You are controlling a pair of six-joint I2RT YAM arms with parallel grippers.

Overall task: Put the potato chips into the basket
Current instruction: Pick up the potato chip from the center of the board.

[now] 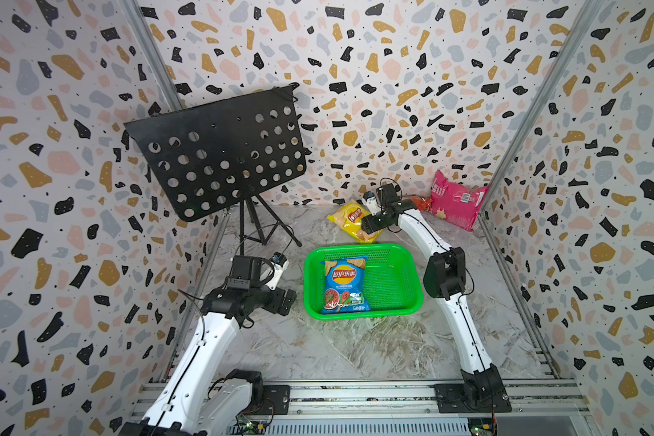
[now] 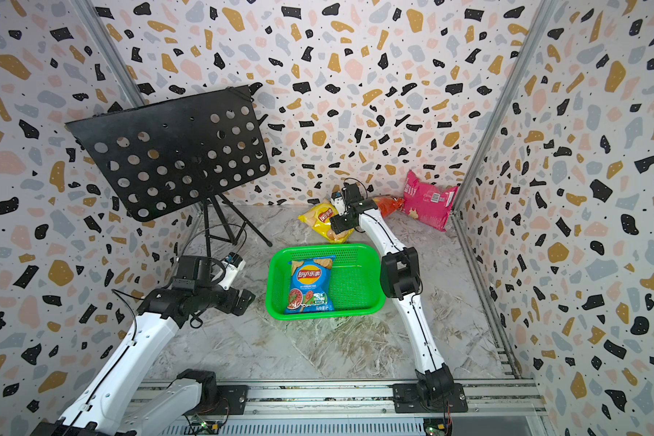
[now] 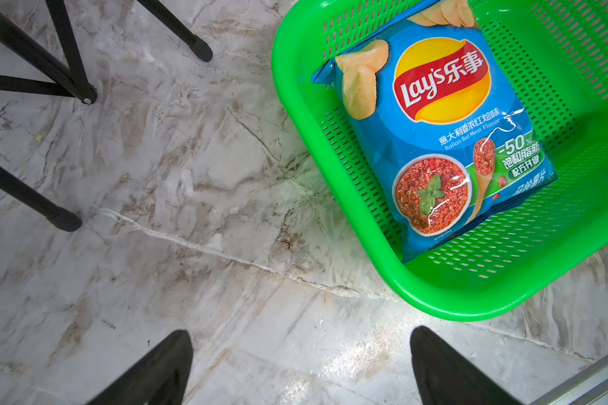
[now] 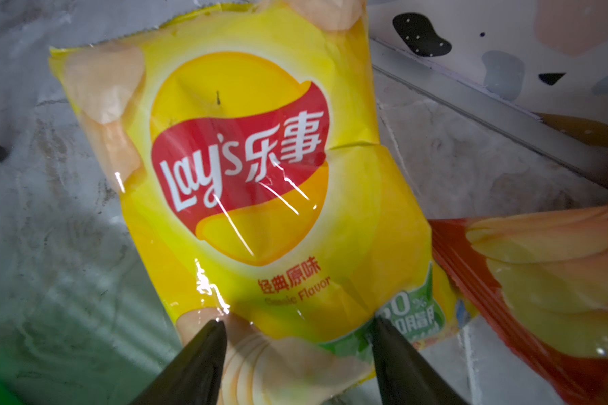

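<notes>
In both top views the green basket [image 1: 359,249] [image 2: 318,248] sits mid-floor with a blue bag of potato chips [image 1: 344,283] [image 2: 310,283] [image 3: 446,140] lying flat in its left half. Behind the basket lies a yellow bag [image 1: 350,219] [image 2: 318,218] [image 4: 260,175]. My right gripper [image 1: 370,226] [image 4: 297,322] is closing on that bag's near end, its fingertips still apart. An orange-red bag [image 1: 421,204] [image 4: 541,280] lies beside it, and a pink bag [image 1: 455,202] [image 2: 427,200] leans in the far right corner. My left gripper [image 1: 286,298] [image 3: 301,331] hangs open over bare floor, left of the basket.
A black perforated music stand [image 1: 219,158] on tripod legs [image 3: 67,70] stands at the far left, its feet near my left arm. Patterned walls close in the floor on three sides. The basket's rim [image 3: 471,305] lies close to my left fingertips.
</notes>
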